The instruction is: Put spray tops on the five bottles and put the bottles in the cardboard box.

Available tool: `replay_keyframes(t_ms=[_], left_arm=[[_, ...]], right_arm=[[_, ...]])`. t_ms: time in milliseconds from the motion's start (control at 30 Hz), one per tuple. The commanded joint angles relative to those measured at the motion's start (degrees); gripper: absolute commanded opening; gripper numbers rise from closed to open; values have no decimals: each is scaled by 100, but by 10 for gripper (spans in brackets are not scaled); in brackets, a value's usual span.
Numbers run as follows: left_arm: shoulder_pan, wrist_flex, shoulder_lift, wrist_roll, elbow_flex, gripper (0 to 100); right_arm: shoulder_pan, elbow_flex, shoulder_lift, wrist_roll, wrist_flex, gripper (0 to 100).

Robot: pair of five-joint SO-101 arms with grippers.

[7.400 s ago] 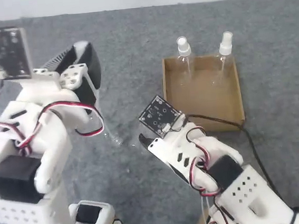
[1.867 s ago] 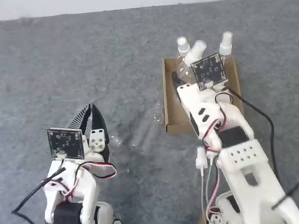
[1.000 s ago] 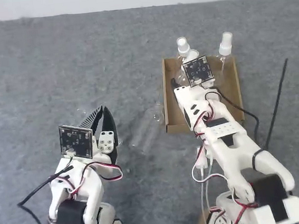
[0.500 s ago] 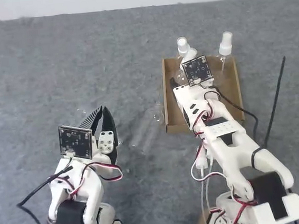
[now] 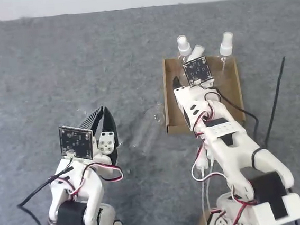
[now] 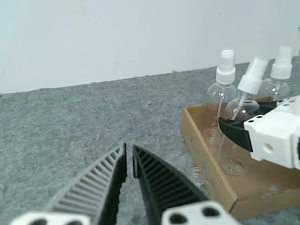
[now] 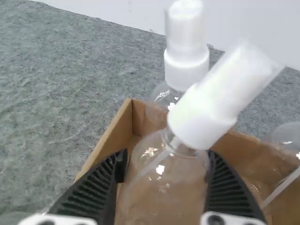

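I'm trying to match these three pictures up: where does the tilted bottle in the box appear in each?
High view: tilted bottle, its white top at the cardboard box's far edge.
Left wrist view: tilted bottle, leaning inside the cardboard box.
Right wrist view: tilted bottle, close up between black fingers.
Shared landmark: cardboard box.

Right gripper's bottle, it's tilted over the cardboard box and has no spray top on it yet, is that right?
Not quite. The bottle in the right gripper does have a white spray top on it, as the right wrist view shows plainly. The rest holds: the bottle is tilted and is over the cardboard box.
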Motion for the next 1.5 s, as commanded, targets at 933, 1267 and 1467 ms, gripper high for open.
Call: replay_keyframes(t_ms=[933, 1267, 1467], left_arm=[[18, -132, -53, 18, -40, 11], [18, -141, -53, 18, -40, 11], [35, -149, -53, 18, -40, 11]], right_arm=[[-40, -255, -48, 70, 180, 346], [-40, -237, -154, 79, 180, 346], [-57, -229, -831, 53, 769, 336]])
